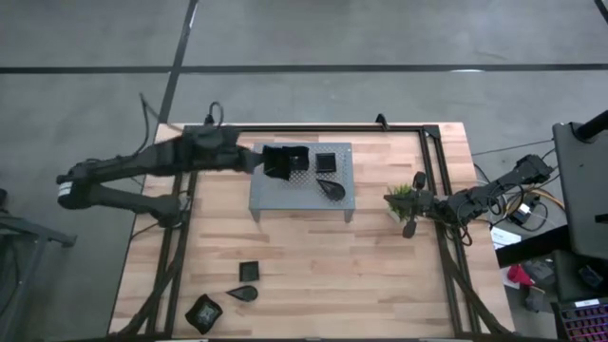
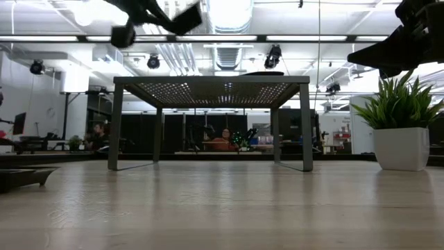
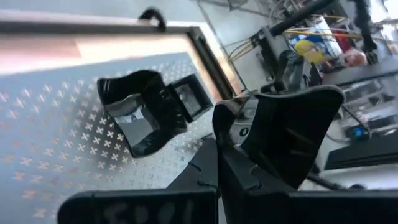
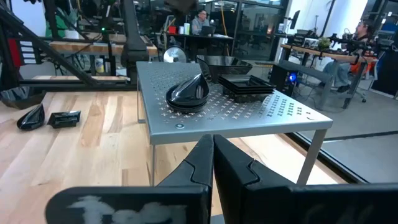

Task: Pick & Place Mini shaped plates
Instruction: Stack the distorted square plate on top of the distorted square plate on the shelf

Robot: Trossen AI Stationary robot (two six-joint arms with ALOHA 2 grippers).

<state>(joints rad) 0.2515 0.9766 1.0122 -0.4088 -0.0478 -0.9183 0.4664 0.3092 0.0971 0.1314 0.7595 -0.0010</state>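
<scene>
My left gripper (image 1: 269, 160) hangs over the grey perforated rack's (image 1: 275, 195) left part, shut on a black raised-rim mini plate (image 3: 292, 134). Below it, another square dish (image 3: 143, 115) rests on the rack top. A smaller square plate (image 1: 326, 162) and a teardrop plate (image 1: 332, 189) also lie on the rack. A small square (image 1: 249, 270), a teardrop (image 1: 242, 294) and a larger dish (image 1: 203, 312) sit on the table near its near-left corner. My right gripper (image 4: 212, 149) is shut, touches nothing and waits by the plant (image 1: 404, 199), right of the rack. My left gripper pinches the black plate by its rim (image 3: 217, 127) at the fingers' free ends, coming level from the table's left. The plate stands tilted on edge beside the fingers, lifted clear above the rack (image 2: 186, 17).
The small green plant in its white pot (image 2: 402, 146) stands just right of the rack, close to my right arm (image 1: 475, 201). Black frame rails (image 1: 432, 171) run along the table's edges. Bare wood (image 1: 323, 266) lies between the rack and the near edge. People sit in the room behind.
</scene>
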